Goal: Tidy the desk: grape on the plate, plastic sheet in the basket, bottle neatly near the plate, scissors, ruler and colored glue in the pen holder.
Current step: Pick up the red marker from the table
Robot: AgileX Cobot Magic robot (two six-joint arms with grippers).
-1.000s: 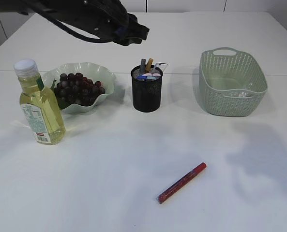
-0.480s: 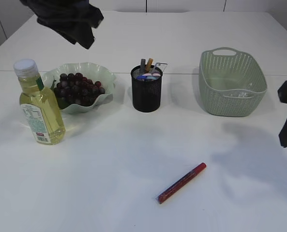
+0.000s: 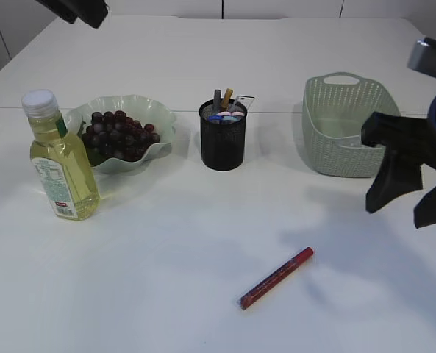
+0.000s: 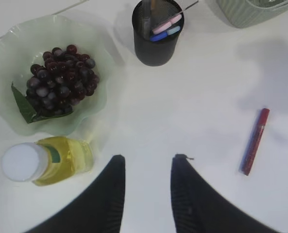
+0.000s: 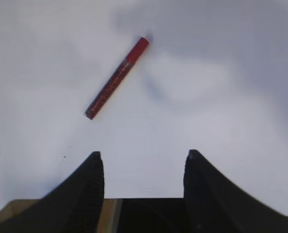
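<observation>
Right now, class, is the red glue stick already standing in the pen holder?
No, the red glue stick lies flat on the table, well in front of the pen holder.

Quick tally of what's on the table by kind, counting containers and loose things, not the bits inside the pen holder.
Bottle: 1
Plate with grapes: 1
Pen holder: 1
Basket: 1
Red glue pen: 1
Total: 5
</observation>
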